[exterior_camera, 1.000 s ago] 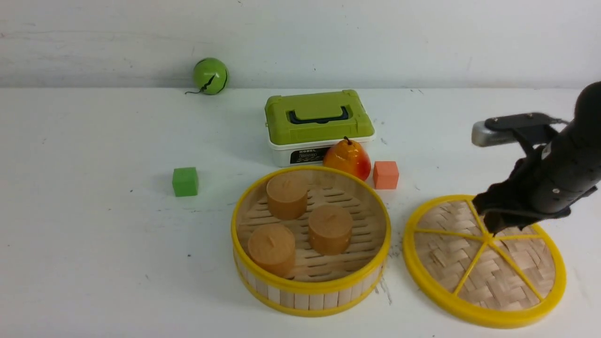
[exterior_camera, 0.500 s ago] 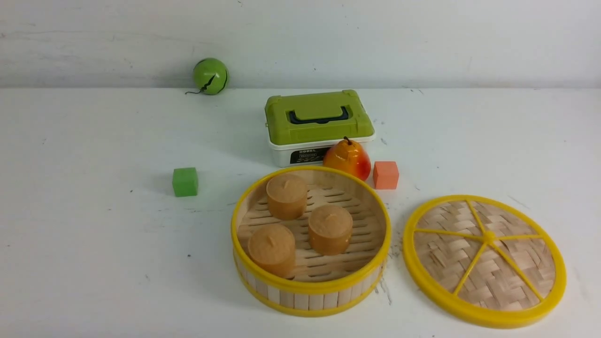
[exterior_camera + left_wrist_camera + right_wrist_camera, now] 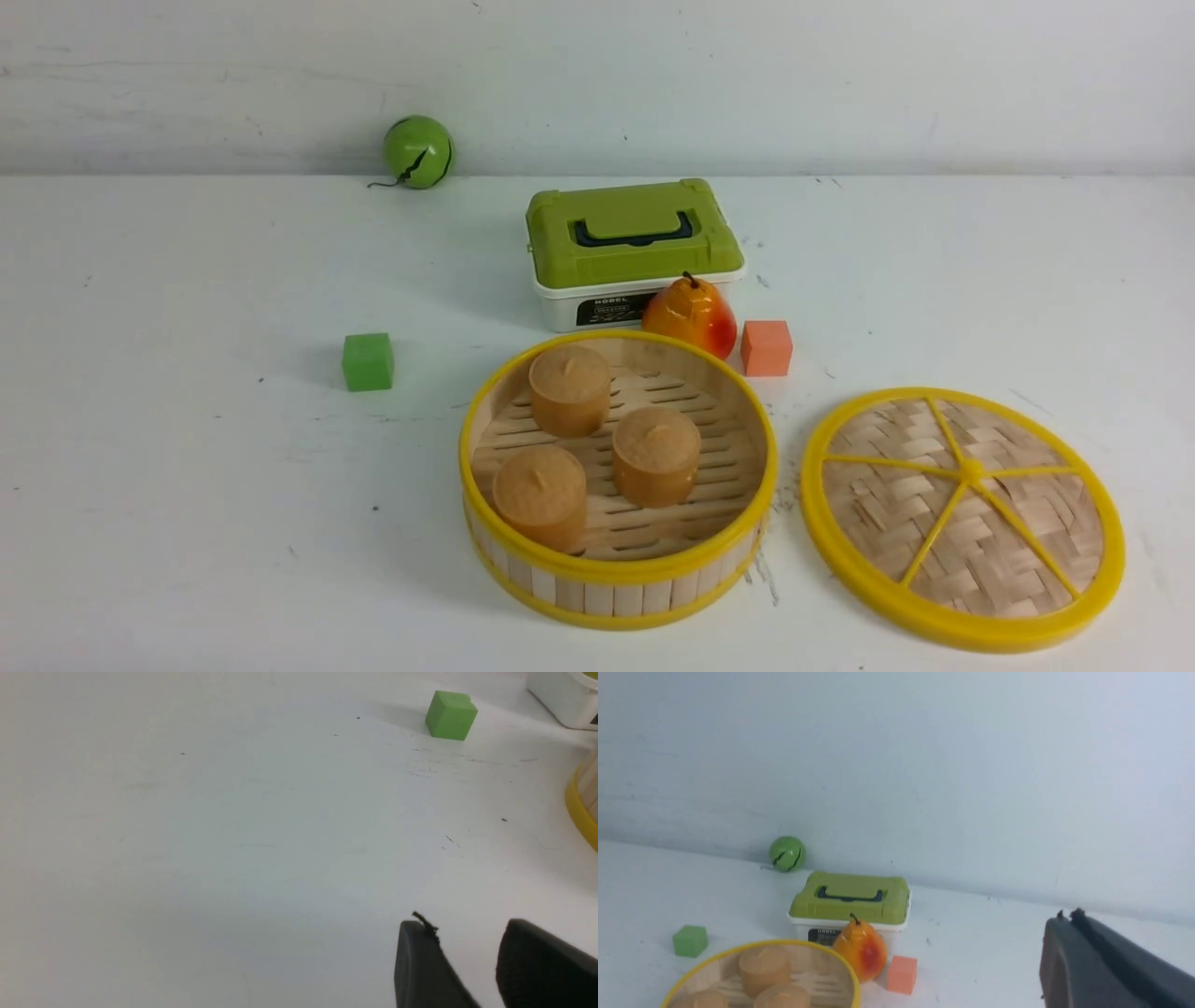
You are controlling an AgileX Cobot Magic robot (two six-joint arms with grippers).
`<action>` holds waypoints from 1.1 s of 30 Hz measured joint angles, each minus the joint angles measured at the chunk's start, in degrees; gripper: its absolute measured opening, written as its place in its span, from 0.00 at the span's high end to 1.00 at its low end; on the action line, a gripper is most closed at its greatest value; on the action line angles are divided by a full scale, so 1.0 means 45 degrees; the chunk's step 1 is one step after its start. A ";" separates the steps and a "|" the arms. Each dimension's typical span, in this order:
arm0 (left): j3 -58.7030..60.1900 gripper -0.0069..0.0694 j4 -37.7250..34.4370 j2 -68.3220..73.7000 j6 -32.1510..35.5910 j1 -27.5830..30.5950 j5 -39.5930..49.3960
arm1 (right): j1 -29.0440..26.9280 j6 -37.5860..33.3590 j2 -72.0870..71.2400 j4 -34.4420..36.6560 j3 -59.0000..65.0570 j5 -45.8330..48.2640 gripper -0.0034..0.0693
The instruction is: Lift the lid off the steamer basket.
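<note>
On the white counter (image 3: pixel 187 523) we saw the lid (image 3: pixel 962 532) right of the steamer basket (image 3: pixel 616 597), which our right wrist view cut off; our left fingers (image 3: pixel 420 961) were spread, our right fingers (image 3: pixel 1064 961), gone from above the lid, pressed together.

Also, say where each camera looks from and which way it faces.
Front: between the arms, facing forward over basket and lid; no arm shows.
Left wrist: on the left arm, facing the tabletop; gripper fingers show.
Right wrist: on the right arm, facing the wall; shut gripper shows.
All share the green cube.
</note>
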 joint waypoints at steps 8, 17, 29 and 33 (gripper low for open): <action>0.0000 0.60 0.0000 0.0000 0.0000 0.0000 0.0000 | -0.0028 -0.0011 -0.0487 -0.0520 0.1040 -0.0896 0.98; 0.0000 0.60 0.0000 0.0000 0.0000 0.0000 0.0000 | -0.0328 -0.0011 -0.0502 -0.2209 0.5685 -0.3159 0.97; 0.0000 0.60 0.0000 0.0000 0.0000 0.0000 0.0000 | -0.1550 0.2890 -0.1650 -0.3339 0.7409 -0.1537 0.97; 0.0000 0.60 0.0000 0.0000 0.0000 0.0000 0.0000 | -0.1735 0.3614 -0.1650 -0.3701 0.7382 -0.1012 0.97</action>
